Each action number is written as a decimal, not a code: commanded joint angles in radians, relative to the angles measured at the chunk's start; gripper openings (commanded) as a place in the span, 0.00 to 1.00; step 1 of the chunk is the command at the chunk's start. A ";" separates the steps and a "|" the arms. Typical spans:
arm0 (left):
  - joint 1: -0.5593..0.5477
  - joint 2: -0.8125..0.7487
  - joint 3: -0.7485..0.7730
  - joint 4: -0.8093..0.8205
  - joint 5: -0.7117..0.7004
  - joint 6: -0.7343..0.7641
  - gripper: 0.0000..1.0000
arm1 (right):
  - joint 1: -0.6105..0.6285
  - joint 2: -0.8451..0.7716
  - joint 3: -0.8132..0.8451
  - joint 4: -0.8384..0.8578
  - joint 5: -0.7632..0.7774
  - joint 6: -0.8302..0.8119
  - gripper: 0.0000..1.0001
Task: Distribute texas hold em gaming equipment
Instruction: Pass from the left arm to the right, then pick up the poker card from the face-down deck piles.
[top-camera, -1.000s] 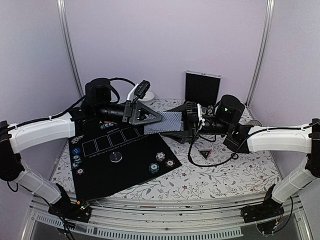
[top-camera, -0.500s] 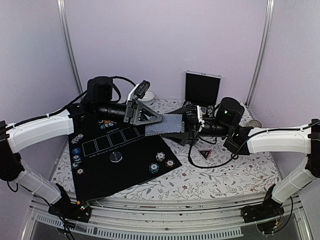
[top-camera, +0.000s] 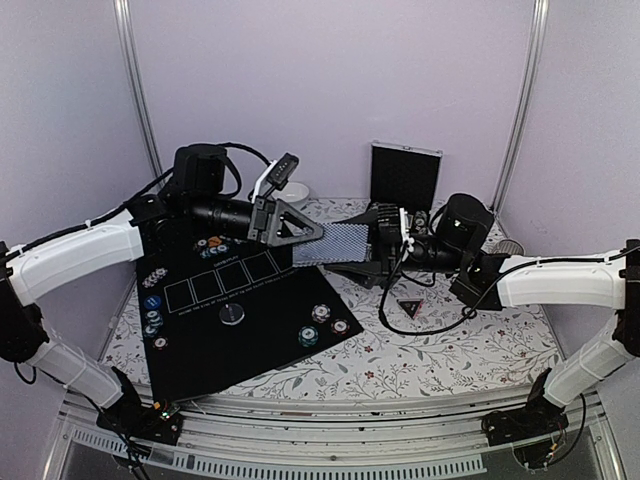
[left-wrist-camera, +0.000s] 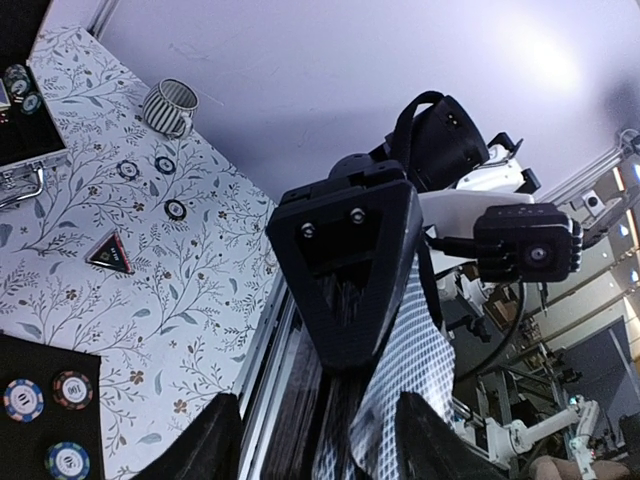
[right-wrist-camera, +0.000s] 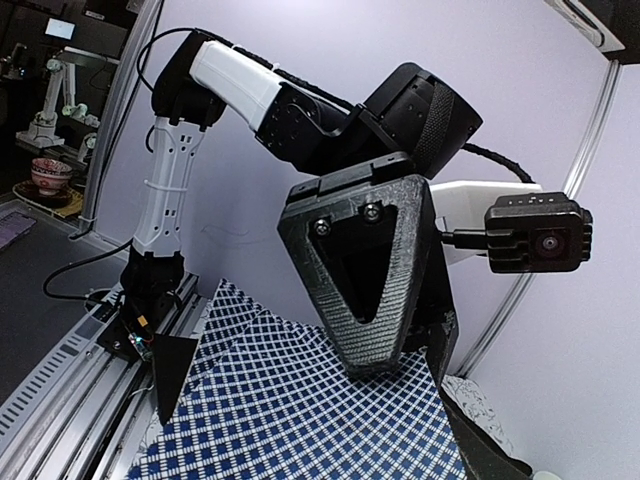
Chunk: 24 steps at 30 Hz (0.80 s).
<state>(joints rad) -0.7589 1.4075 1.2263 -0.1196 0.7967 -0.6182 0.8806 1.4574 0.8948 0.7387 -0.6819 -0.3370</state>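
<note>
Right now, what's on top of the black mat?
On the black mat: poker chips at its left edge and right corner, plus a round grey button. The left arm hides part of its far edge.

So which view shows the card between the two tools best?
Top external: the whole card shows, hanging between left tool and right tool. Right wrist shows its patterned back large but cropped; left wrist only a narrow strip.

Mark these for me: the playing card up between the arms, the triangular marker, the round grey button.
playing card (top-camera: 338, 244): top external view, middle of its patterned back.
triangular marker (top-camera: 410, 307): top external view, centre of its face.
round grey button (top-camera: 232, 314): top external view, centre of its top.
</note>
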 joint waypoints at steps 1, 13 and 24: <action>0.008 0.003 0.028 -0.071 -0.028 0.051 0.55 | -0.012 -0.034 -0.015 0.038 0.016 0.010 0.59; 0.031 -0.020 0.038 -0.139 -0.059 0.083 0.55 | -0.021 -0.053 -0.025 0.038 0.017 0.010 0.59; 0.048 -0.043 0.030 -0.128 -0.059 0.072 0.58 | -0.025 -0.055 -0.027 0.039 0.013 0.013 0.59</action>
<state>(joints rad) -0.7235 1.3937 1.2427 -0.2527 0.7448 -0.5461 0.8623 1.4361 0.8745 0.7418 -0.6712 -0.3359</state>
